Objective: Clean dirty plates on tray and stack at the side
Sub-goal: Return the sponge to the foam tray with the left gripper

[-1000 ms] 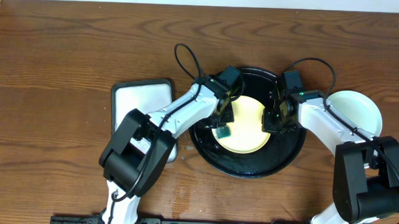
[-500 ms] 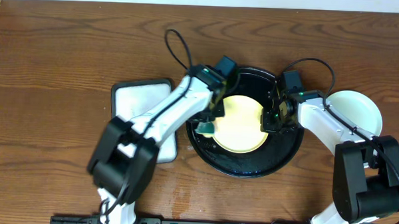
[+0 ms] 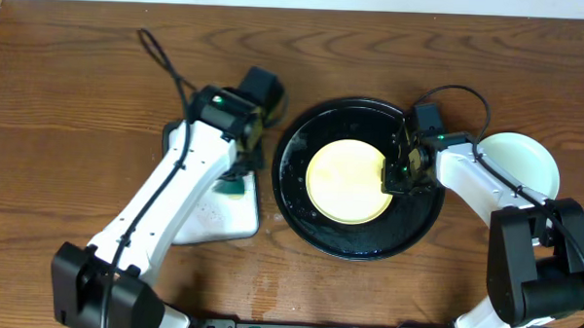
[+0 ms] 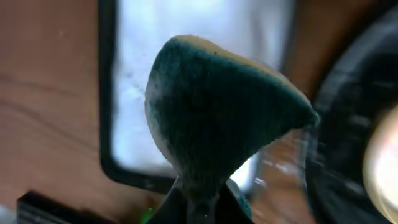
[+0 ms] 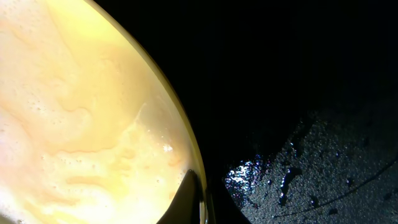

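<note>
Yellow plate (image 3: 345, 180) pinched at rim by right claw (image 3: 389, 177); left claw (image 4: 196, 200) grips sponge (image 4: 217, 112).

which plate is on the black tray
The pale yellow plate: it lies inside the black tray, right gripper pinching its rim. The pale mint plate sits off the tray, on the table to the right.

White arms (image 3: 164, 198), black joints (image 3: 532, 265), looping cables (image 3: 450, 88)

No legible text, labels or numbers
</note>
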